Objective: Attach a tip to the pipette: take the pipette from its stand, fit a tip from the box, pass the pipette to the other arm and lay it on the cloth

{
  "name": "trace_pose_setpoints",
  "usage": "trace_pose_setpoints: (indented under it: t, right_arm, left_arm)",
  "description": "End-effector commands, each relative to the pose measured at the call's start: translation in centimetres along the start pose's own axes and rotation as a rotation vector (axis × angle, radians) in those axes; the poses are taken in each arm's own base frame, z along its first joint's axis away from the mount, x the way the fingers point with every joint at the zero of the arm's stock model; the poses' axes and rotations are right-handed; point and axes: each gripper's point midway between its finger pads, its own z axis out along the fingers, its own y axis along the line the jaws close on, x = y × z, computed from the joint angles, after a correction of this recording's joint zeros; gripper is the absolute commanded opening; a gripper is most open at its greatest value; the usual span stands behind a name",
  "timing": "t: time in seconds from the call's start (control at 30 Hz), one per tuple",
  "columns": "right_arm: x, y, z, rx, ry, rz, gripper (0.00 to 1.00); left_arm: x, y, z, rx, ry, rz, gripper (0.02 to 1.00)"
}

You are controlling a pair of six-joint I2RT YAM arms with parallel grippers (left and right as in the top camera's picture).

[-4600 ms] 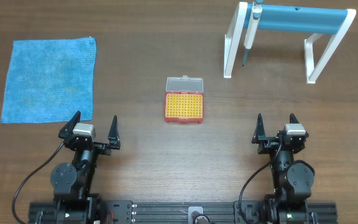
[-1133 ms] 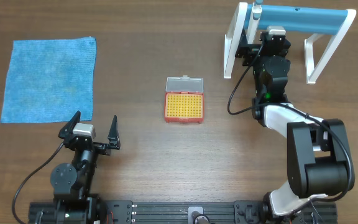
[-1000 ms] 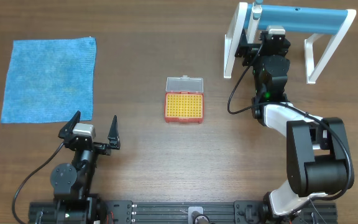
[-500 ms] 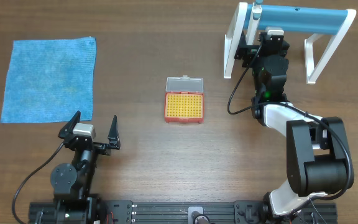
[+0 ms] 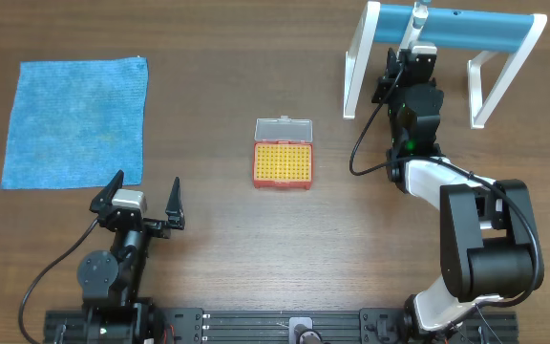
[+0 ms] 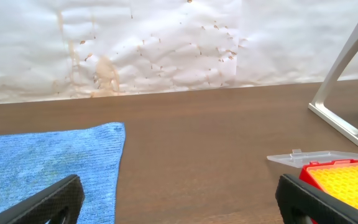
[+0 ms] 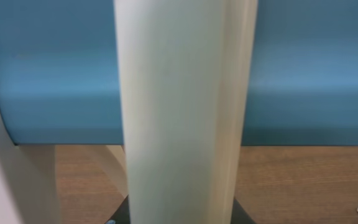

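1 pipette (image 7: 179, 112); 1 tip box (image 5: 283, 155); 1 cloth (image 5: 74, 122)

Pipette (image 5: 416, 21) shifting on its stand (image 5: 475, 33)
The right gripper (image 5: 404, 57) is sliding it rightward along the blue bar, away from the end leg.

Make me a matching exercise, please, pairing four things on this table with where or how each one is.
Things:
1. cloth
2. tip box
3. pipette
4. left gripper

Places or states:
A. open, holding nothing, near its arm's base
B. lid open, at the table's middle
C. lying flat at the table's left
D. in the right gripper, at the blue stand

Pairs: 1-C, 2-B, 3-D, 4-A.
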Motion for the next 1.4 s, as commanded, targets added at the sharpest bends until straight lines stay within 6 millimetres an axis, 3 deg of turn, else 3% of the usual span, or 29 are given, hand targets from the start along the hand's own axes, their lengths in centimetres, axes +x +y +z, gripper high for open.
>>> trace_pose_setpoints:
  t: [0.03,0.27,0.53,0.7,0.83,0.97,1.07,1.4]
  right_arm:
    - [-2.3,0.0,-0.1,0.003,-0.052,0.008,0.082]
    - [-4.7,0.1,-0.8,-0.001,-0.1,0.011,0.082]
    - [-3.1,0.4,-1.1,-0.005,-0.039,0.006,0.084]
    - [-3.7,1.6,-1.9,-0.032,-0.053,0.005,0.082]
    - [-4.7,4.2,-4.3,-0.093,-0.08,0.004,0.084]
    - [-4.2,9.8,-8.8,-0.312,-0.169,0.005,0.082]
    - [-5.8,13.9,-13.3,-0.502,-0.352,0.017,0.082]
    - [-1.5,21.5,-17.7,-0.785,-0.255,0.019,0.08]
  left_arm:
    - [0.1,-0.1,0.0,0.007,0.003,-0.006,0.996]
    - [0.1,-0.1,0.0,0.007,0.003,-0.006,0.996]
    - [0.1,-0.1,0.0,0.007,0.003,-0.006,0.996]
    - [0.1,-0.1,0.0,0.007,0.003,-0.006,0.996]
    - [0.1,-0.1,0.0,0.007,0.003,-0.006,0.996]
    - [0.1,-0.1,0.0,0.007,0.003,-0.006,0.998]
    - [0.1,-0.1,0.0,0.007,0.003,-0.006,0.996]
    - [0.1,-0.1,0.0,0.007,0.003,-0.006,0.996]
